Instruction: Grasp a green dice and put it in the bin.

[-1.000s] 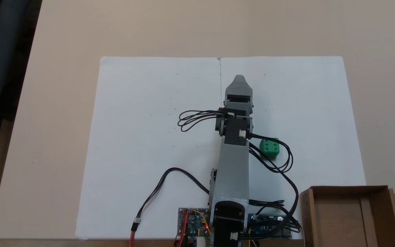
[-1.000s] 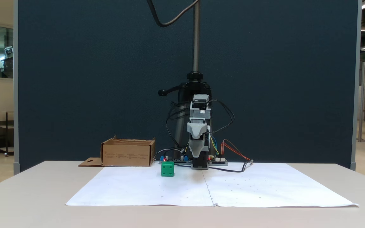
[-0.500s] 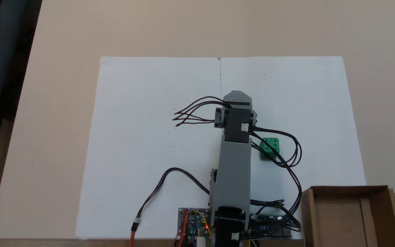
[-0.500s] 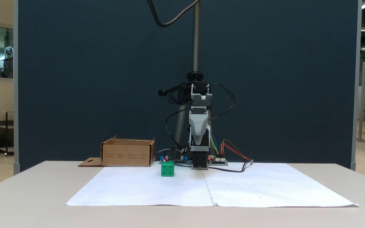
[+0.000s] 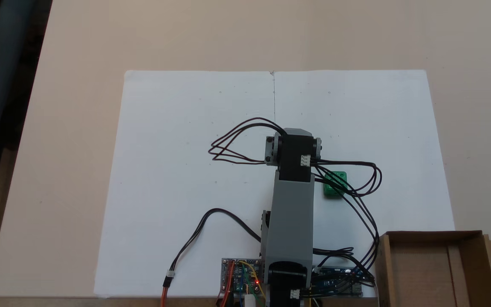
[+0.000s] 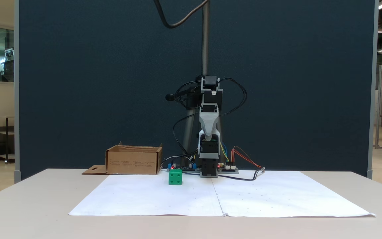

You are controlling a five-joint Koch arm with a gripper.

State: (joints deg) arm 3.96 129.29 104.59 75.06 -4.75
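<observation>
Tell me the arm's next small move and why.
Probably swing toward the green dice and lower over it. The gripper hangs high, pointing down, off to the dice's right in the front fixed view; the dice sits untouched on the paper, outside the bin.

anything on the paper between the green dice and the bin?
In a fixed view, black cables cross the white paper between the green dice and the bin. In the other fixed view the dice stands apart from the bin.
</observation>
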